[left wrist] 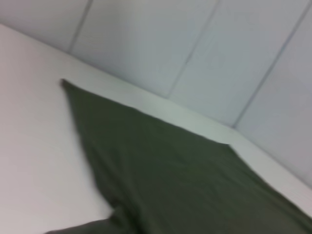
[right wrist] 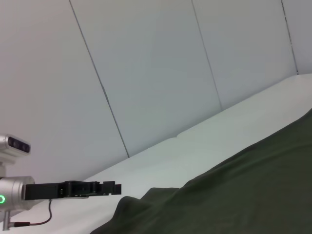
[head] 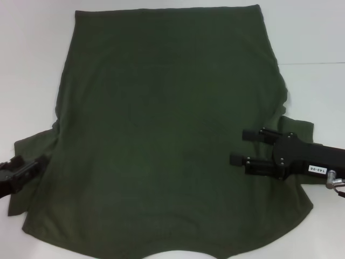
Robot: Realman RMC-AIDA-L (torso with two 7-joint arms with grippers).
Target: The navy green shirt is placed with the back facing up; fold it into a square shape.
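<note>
The dark green shirt [head: 161, 135] lies spread flat on the white table [head: 32, 65], plain side up, hem at the far side and collar at the near edge. My right gripper [head: 237, 147] is open above the shirt's right side, beside the right sleeve [head: 299, 129], its fingers pointing inward. My left gripper [head: 29, 168] is low over the left sleeve [head: 32, 148] at the table's left. The left wrist view shows the shirt [left wrist: 185, 180] running to a far hem corner. In the right wrist view the shirt [right wrist: 243, 190] fills the lower part, with the left gripper [right wrist: 90, 188] farther off.
Bare white table surrounds the shirt on the left, right and far sides. Pale wall panels [right wrist: 146, 73] rise behind the table's far edge. A small metal fitting [head: 335, 182] hangs from the right arm.
</note>
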